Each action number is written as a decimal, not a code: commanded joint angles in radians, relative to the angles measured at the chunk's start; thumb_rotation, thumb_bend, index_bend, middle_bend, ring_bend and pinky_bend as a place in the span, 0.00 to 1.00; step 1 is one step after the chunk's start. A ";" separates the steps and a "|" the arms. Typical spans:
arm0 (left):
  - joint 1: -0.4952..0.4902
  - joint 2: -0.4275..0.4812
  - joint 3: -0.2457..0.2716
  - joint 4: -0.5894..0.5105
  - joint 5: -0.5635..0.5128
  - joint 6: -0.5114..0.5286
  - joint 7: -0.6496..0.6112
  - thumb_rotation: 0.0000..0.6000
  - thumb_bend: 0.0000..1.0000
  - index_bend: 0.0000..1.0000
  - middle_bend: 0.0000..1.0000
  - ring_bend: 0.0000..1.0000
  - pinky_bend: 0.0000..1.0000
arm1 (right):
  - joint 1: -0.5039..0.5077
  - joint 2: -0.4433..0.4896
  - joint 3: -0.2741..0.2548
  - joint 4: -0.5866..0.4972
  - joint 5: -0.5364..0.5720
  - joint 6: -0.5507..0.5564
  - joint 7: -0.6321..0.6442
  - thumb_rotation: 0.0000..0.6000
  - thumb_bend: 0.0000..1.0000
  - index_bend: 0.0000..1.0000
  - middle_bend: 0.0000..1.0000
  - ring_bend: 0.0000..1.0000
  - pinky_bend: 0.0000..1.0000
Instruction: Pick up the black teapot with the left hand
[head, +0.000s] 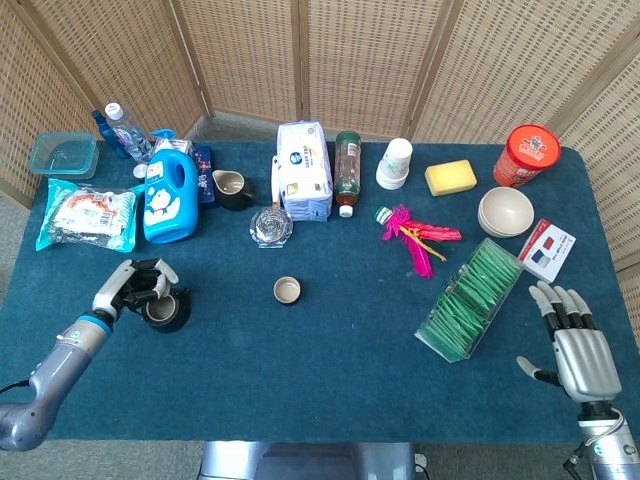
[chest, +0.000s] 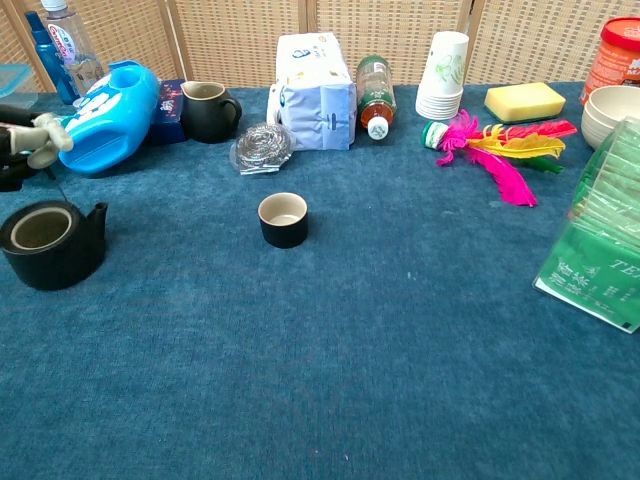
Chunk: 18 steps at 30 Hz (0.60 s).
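A blue-carpeted surface (head: 330, 350) is carrying everything, and a woven screen (head: 360, 60) is standing behind it. Along the right side a clear box of green packets (head: 470, 300) is lying at an angle, near a white bowl (head: 505, 211), a red canister (head: 527, 154) and a yellow sponge (head: 450, 177). A blue detergent bottle (head: 170, 195) is lying near the far left, just beside a food packet (head: 88, 215), with a clear container (head: 63, 155) and a water bottle (head: 125, 130) behind them. A white tissue pack (head: 303, 170) is sitting at the back centre, a brown drink bottle (head: 347, 172) lying beside it and a stack of paper cups (head: 394, 163) further right. Pink and yellow feathers (head: 415, 238) are spreading out in front of the cups.

The left hand (head: 135, 285) is reaching over the black teapot (head: 162, 310), its fingers curling in around the thin wire handle; in the chest view only the fingertips (chest: 45, 135) are showing at the left edge, above the teapot (chest: 45, 243), whose spout is pointing right. The teapot is at the near left of the surface; whether it is resting there or hanging just above cannot be told. The right hand (head: 575, 345) is hovering at the near right corner, empty, fingers extended and slightly apart.

A black pitcher (head: 232, 188), a steel scourer (head: 271, 227) and a small black cup (head: 287, 291) are sitting near the middle.
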 joint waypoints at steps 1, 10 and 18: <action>-0.004 0.024 -0.030 -0.062 -0.009 0.041 0.105 1.00 0.62 0.58 0.74 0.79 0.97 | 0.000 0.000 0.000 0.000 0.000 -0.001 0.000 1.00 0.00 0.00 0.00 0.00 0.00; -0.026 0.077 -0.050 -0.134 0.058 0.079 0.340 1.00 0.61 0.61 0.76 0.79 0.97 | -0.001 0.001 0.001 -0.001 0.001 0.003 -0.002 1.00 0.00 0.00 0.00 0.00 0.00; -0.060 0.100 -0.054 -0.147 0.180 0.083 0.518 1.00 0.60 0.62 0.76 0.79 0.97 | -0.002 -0.001 0.002 -0.001 0.003 0.005 -0.007 1.00 0.00 0.00 0.00 0.00 0.00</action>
